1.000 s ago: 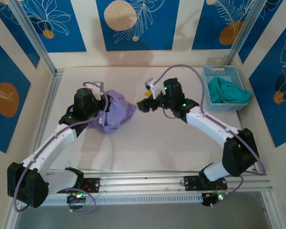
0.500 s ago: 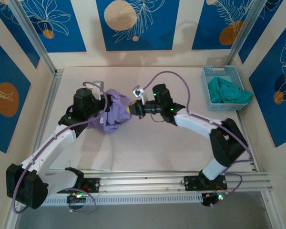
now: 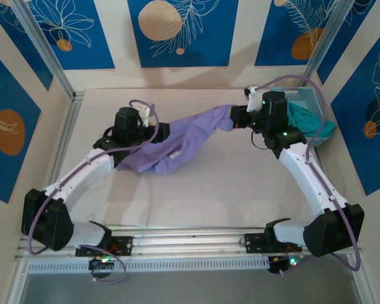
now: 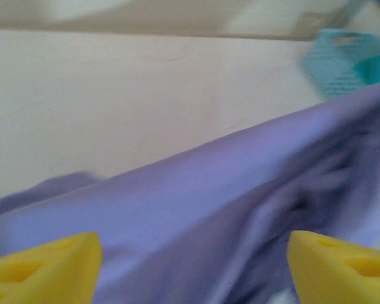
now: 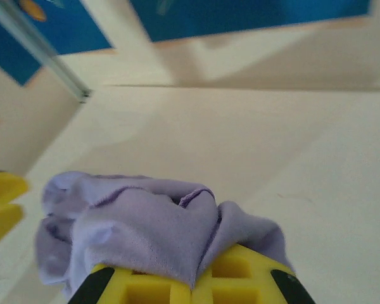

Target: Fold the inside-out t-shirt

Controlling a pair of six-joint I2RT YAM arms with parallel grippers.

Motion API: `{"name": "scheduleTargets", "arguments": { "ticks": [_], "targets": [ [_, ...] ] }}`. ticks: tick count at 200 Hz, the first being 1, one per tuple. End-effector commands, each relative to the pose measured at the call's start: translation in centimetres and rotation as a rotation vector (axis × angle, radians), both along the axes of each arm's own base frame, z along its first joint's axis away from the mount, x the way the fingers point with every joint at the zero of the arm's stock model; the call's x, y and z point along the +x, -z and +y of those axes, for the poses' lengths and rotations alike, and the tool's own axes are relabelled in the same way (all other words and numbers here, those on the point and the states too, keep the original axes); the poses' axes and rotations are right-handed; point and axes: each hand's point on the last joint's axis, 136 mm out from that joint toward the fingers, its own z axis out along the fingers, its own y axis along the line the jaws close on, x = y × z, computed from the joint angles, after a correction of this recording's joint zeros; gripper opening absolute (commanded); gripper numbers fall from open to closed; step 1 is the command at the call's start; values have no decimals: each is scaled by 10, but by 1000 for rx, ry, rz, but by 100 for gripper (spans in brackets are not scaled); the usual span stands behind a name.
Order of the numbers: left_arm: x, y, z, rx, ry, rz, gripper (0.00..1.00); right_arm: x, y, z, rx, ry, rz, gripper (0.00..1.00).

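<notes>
I see the lavender t-shirt [image 3: 180, 144] pulled out into a long, wrinkled band to the left of the blue basket [image 3: 306, 94]. The end nearest the basket is raised and bunched tight. The far end sags into a loose, crumpled heap.

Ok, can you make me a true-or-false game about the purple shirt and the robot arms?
1. The right gripper is pinching the purple t-shirt. True.
2. The left gripper is clamped shut on the shirt. False: its yellow fingers stand wide apart, open, with the cloth in front of them.
3. The teal garment lies in the blue basket. True.
4. The shirt is folded into a neat flat square. False: it is a rumpled band stretched between the two arms.
5. The basket sits at the left side of the table. False: it sits at the far right corner.
</notes>
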Motion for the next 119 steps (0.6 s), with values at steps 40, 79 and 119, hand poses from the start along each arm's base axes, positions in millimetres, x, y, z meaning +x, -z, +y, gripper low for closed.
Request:
{"name": "scheduleTargets", "arguments": {
  "ticks": [40, 79, 119],
  "targets": [
    [-17, 118, 73, 174, -225, 298, 77, 7, 55, -16, -39, 44, 169, 0],
    [-16, 160, 58, 129, -195, 394, 60, 9, 67, -12, -35, 29, 193, 0],
    [0, 130, 56, 100, -206, 301, 0, 13, 48, -23, -73, 59, 156, 0]
  ]
}}
